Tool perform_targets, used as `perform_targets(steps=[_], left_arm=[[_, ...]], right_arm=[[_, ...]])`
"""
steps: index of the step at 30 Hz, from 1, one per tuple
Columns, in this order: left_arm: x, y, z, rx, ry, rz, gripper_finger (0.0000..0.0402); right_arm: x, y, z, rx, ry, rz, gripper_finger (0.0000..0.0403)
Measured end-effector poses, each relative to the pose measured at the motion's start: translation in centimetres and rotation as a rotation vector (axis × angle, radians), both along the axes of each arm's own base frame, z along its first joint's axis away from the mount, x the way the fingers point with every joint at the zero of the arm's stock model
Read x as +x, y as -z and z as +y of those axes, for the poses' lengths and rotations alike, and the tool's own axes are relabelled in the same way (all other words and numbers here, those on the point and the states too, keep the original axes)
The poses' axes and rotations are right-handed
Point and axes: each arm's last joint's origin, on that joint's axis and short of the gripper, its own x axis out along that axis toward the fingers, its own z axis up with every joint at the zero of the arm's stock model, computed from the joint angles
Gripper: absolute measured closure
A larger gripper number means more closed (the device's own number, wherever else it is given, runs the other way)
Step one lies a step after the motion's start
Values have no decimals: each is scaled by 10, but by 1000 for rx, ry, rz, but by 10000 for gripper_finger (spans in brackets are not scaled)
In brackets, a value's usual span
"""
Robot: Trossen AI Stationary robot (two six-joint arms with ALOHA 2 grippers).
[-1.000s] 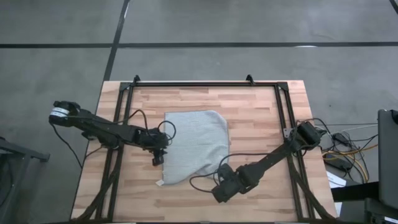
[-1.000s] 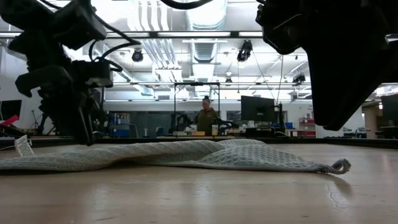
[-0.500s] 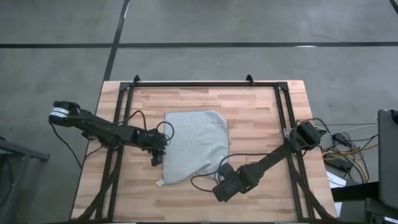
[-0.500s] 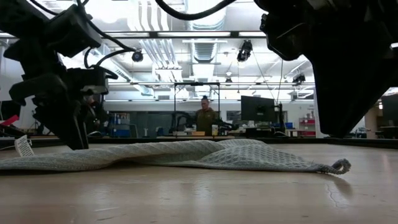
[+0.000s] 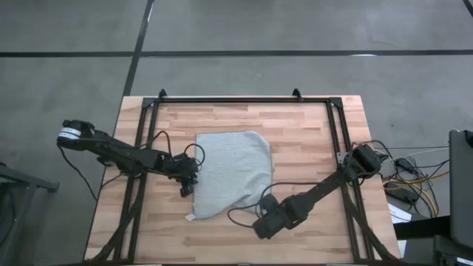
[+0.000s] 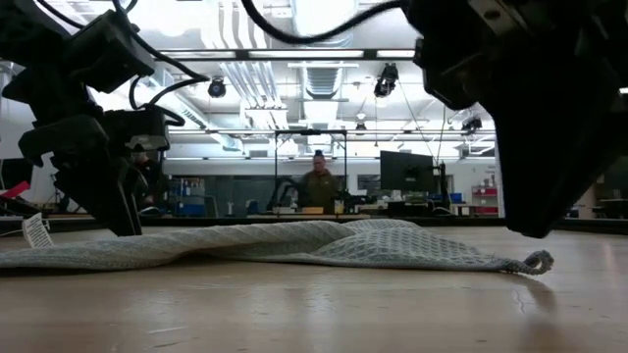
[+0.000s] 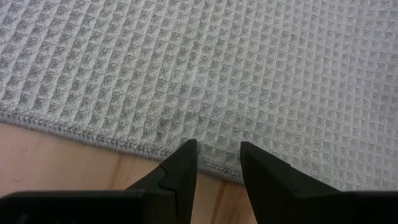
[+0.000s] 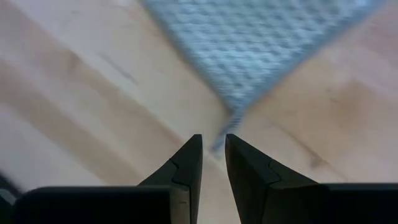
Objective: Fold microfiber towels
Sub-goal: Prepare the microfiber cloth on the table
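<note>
Grey-green waffle-weave microfiber towel (image 5: 230,171) is lying mostly flat at centre frame on the light wooden tabletop (image 5: 303,140), small white tag (image 5: 190,218) at its lower-left corner, one corner pointing lower right. Left gripper (image 5: 188,186) is sitting at the towel's left hem, fingers (image 7: 180,171) parted a little, gripping nothing. Right gripper (image 5: 264,214) is hovering lower centre beside the pointed corner, fingers (image 8: 186,163) narrowly apart, empty.
</note>
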Motion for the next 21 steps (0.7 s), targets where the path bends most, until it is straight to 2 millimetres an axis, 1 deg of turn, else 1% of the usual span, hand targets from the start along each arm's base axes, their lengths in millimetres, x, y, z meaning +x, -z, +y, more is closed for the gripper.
perform_targets(steps=[3, 11, 14, 17, 21], left_arm=[[0, 0, 0, 0, 0, 2, 274], [-1, 1, 0, -1, 1, 9, 274], [-1, 1, 0, -2, 1, 9, 274], [-1, 1, 0, -2, 1, 10, 274], [-1, 1, 0, -1, 5, 8, 274]], right_arm=[[2, 0, 1, 13, -9, -27, 335], [0, 3, 0, 8, -3, -16, 335], [1, 8, 1, 2, -2, -6, 335], [4, 19, 3, 11, -7, 7, 335], [7, 28, 6, 24, -14, 33, 335]])
